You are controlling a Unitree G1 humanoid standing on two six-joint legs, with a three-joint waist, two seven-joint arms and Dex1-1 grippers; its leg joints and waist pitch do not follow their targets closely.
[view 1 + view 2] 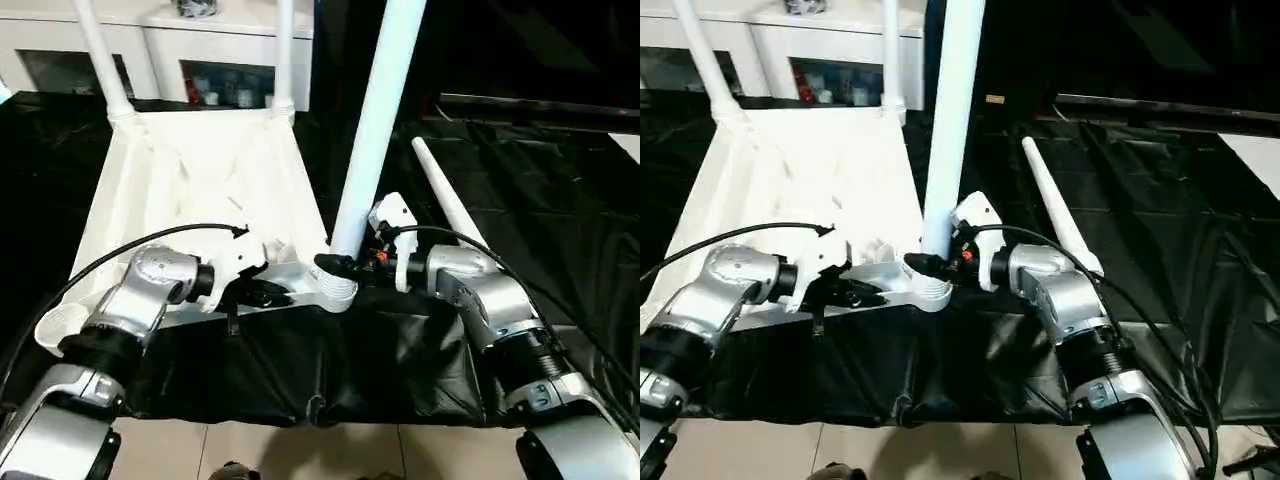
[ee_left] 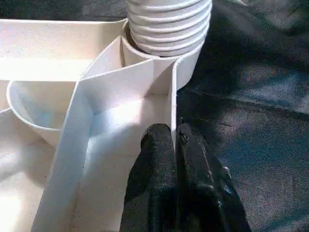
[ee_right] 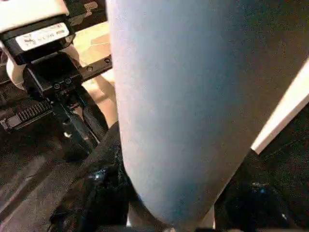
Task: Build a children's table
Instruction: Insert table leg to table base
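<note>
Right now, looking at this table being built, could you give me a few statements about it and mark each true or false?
1. Two legs stand in the far corners of the upturned tabletop. True.
2. The right claw grips the upright near leg. True.
3. The spare leg lies on the white cabinet. False: it lies on the black cloth.
4. The left claw is wide open. False: it is shut on the tabletop's rim.

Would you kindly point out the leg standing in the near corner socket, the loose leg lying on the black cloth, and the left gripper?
Upright leg [image 1: 372, 130], left eye view, mid shaft.
Loose leg [image 1: 447, 205], left eye view, mid shaft.
Left gripper [image 2: 175, 140], left wrist view, between the fingertips.
</note>
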